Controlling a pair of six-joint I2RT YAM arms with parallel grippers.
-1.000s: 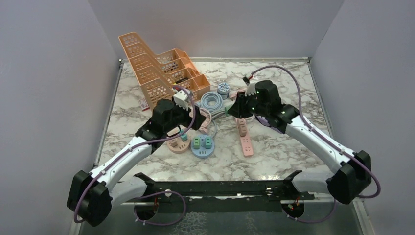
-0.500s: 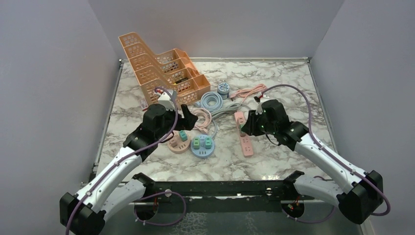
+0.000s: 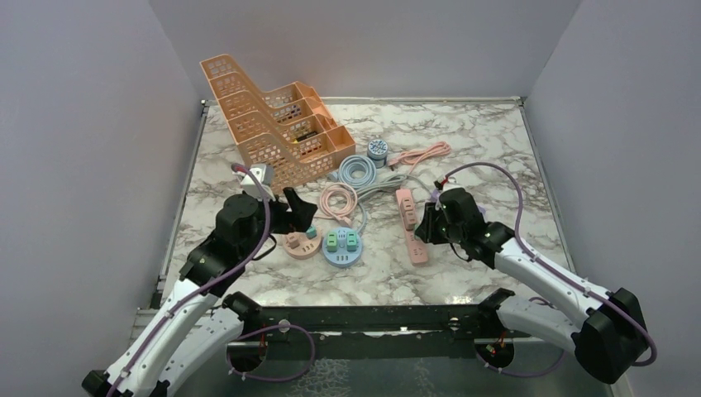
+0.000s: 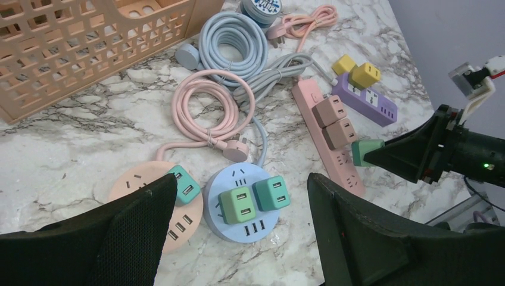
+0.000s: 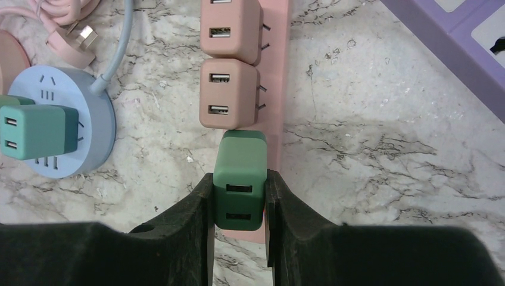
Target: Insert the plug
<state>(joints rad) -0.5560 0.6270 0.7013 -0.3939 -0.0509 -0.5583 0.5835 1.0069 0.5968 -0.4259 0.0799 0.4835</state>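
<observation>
Green USB plug (image 5: 240, 158), clamped in right gripper (image 5: 238, 196), at pink power strip (image 5: 276, 89), 2 pink plugs (image 5: 229, 95) at 12 o'clock, left gripper (image 4: 235, 190) wide, empty.

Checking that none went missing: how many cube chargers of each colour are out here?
Yellow chargers: 2
Pink chargers: 3
Green or teal chargers: 4, counting the held charger in the right gripper
Total: 9
</observation>
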